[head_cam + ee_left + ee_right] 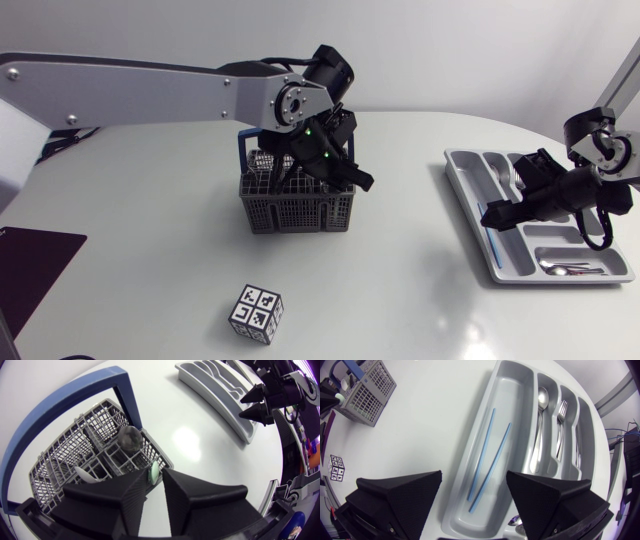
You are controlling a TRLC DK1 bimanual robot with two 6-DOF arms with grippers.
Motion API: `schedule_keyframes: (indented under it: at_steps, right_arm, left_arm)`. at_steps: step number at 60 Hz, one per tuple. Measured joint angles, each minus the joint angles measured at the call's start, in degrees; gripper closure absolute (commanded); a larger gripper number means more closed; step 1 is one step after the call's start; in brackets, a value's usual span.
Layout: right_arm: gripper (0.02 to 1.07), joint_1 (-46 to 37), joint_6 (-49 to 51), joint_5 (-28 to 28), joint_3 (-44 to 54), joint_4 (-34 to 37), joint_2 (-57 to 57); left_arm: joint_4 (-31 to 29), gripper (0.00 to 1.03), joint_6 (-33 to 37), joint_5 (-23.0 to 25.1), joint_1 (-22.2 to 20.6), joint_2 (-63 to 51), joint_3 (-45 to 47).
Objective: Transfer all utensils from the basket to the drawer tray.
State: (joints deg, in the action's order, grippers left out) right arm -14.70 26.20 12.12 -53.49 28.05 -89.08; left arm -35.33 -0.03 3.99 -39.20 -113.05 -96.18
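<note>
Grey plastic mesh forms the basket (297, 208), which stands mid-table with its blue handle (125, 395) arching over the far side; the left arm comes in from the left and holds the left gripper (345, 172) tilted down over the basket's right end. In the left wrist view that gripper (154, 477) has its fingers drawn nearly together, clenched on the tip of a pale green utensil (155, 467) that stands in a cell at the basket's edge; a white utensil (85, 476) leans in a cell beside it, and a dull grey rounded piece (131, 439) shows a little farther ahead, what it is I cannot tell. The drawer tray (556, 236) lies at the right of the white table (400, 290), well apart from the basket; the right gripper (505, 200) hangs above its left side, fingers spread wide and grasping nothing. Seen from the right wrist, the right gripper (474, 477) is over the tray's long compartment, where two blue sticks (487, 445) lie side by side; a metal spoon (540, 420) lies in the next slot and a fork (561, 425) in the one beyond. More metal cutlery (570, 267) rests in the crosswise compartment at the near end; a marker cube (257, 313) sits near the front edge, left of centre, and a dark mat (30, 270) lies at the far left.
</note>
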Motion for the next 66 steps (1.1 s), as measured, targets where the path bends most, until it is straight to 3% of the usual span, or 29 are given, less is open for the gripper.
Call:
schedule_keyframes:
  at_steps: [18,40,56,66]
  right_arm:
    - [0.14,0.22,0.00,-0.04,0.26,0.00,0.33]
    - [0.14,1.11,0.00,-0.42,0.26,0.02,1.05]
    - [0.11,2.80,0.00,-0.39,0.28,0.44,5.57]
    - [0.10,5.40,0.00,2.86,0.26,1.95,11.37]
  left_arm:
    - [1.79,0.98,-0.20,3.39,1.11,0.83,0.22]
    - [2.03,0.98,-3.45,13.35,3.39,6.67,0.68]
    - [1.55,0.98,-5.62,17.99,5.73,11.89,0.79]
    - [1.29,0.98,-5.99,20.44,5.84,18.25,2.10]
